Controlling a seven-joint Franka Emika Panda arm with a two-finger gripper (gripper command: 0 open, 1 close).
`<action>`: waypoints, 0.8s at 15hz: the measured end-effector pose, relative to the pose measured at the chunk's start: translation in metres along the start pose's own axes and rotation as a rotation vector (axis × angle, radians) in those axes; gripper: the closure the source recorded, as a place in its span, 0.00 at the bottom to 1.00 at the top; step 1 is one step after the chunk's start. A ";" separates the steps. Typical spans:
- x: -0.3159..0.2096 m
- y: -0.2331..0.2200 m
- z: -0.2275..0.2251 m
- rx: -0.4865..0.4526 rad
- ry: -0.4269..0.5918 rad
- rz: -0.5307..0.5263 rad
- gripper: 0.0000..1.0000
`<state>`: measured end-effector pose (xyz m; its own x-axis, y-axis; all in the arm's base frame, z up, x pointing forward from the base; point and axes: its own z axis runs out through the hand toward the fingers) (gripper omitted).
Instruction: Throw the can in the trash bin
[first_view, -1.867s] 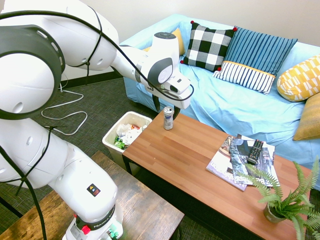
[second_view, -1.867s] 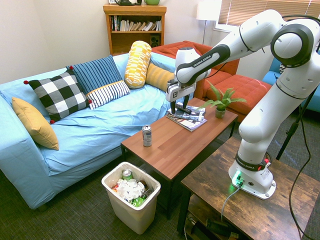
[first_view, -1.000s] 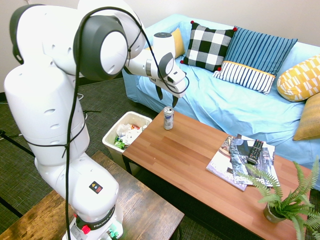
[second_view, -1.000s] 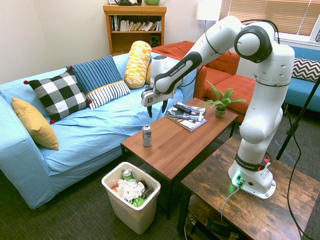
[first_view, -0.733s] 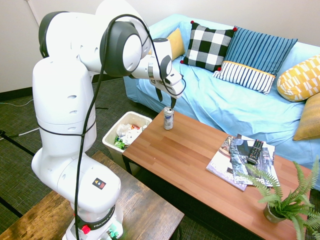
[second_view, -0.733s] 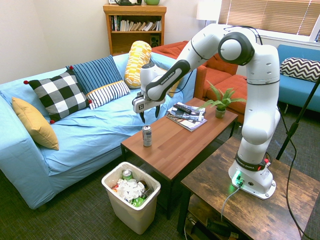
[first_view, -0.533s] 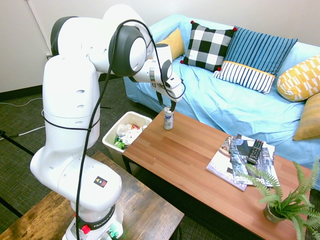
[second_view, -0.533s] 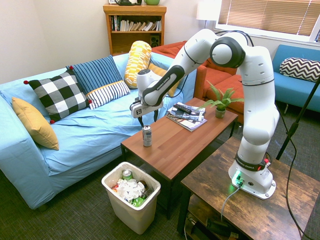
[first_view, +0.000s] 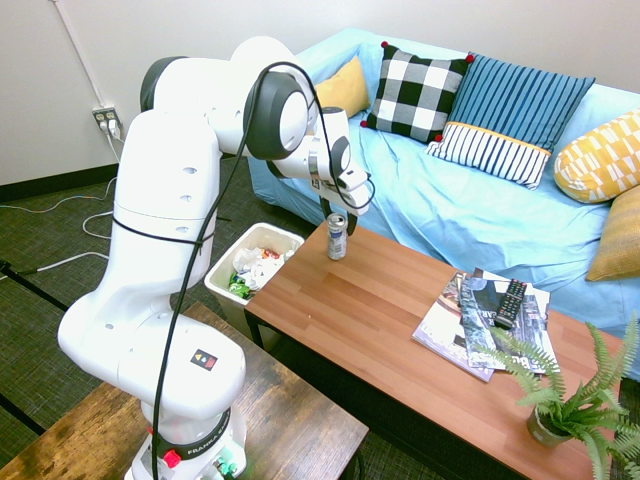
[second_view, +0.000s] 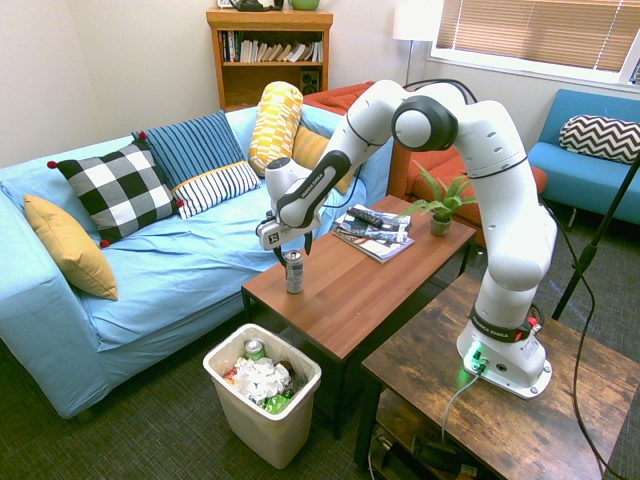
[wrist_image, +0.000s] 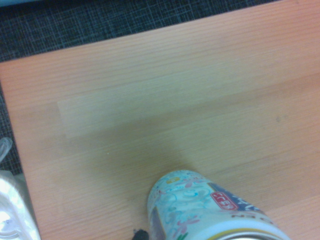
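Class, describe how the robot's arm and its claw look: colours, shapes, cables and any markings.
The arm is glossy white, built of rounded segments with dark grey joint caps. A black cable runs along it. Dark lettering marks the forearm. The claw has two slim dark fingers under a white body.

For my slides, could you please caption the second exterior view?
Open tool poised around the can on the coffee table, trash bin below.

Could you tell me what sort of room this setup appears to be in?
Most likely a living room: a light-blue sofa with patterned cushions, a wooden coffee table holding magazines and a remote, and a bookshelf behind.
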<state>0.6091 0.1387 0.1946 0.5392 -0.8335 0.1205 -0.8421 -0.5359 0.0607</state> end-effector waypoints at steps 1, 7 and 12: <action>-0.002 -0.001 0.002 -0.002 -0.002 0.000 1.00; -0.004 -0.002 0.005 -0.004 -0.013 0.013 1.00; -0.004 -0.001 0.008 -0.008 -0.024 0.027 1.00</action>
<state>0.6078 0.1410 0.1862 0.5163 -0.8507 0.0985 -0.8564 -0.5121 0.0658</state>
